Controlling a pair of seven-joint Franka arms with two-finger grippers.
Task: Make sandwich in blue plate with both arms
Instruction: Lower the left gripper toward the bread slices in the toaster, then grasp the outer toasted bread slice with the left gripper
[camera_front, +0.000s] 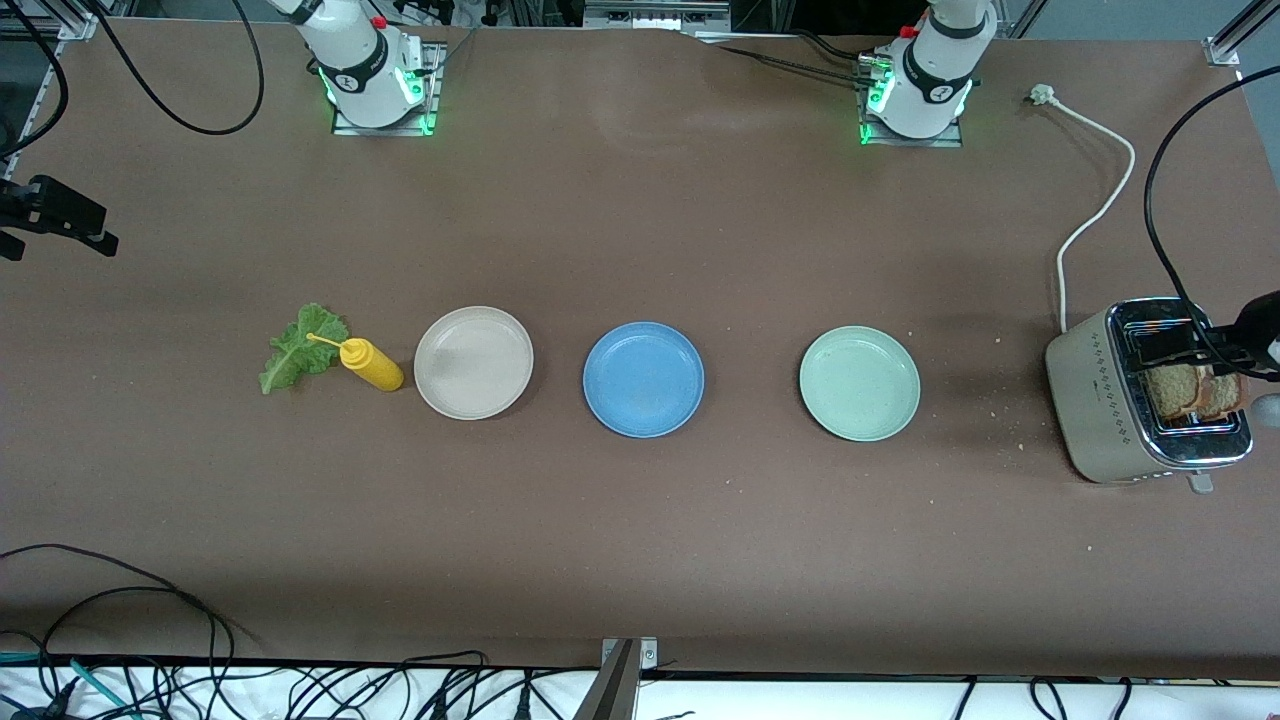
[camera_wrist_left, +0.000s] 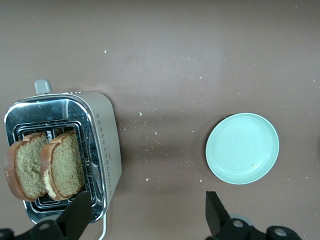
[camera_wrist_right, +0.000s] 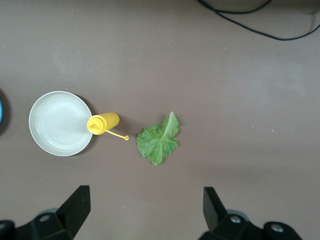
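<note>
Front view and left wrist view show both toast slices (camera_wrist_left: 45, 167) (toaster (camera_wrist_left: 102, 150)).

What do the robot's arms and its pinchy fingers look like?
Both arms are white with black joint bands and green-lit bases: the left arm, the right arm. Black cables trail off them. The left gripper and right gripper have flat black wedge-shaped fingers.

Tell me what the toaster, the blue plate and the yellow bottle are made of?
The toaster looks like metal: its top is shiny and mirror-like, its sides a duller brushed cream-grey. The blue plate seems to be matte plastic, or maybe a fibre mix, since it shows faint speckles and no shine. The yellow bottle looks like soft, smooth plastic with a thin nozzle, probably squeezable.
</note>
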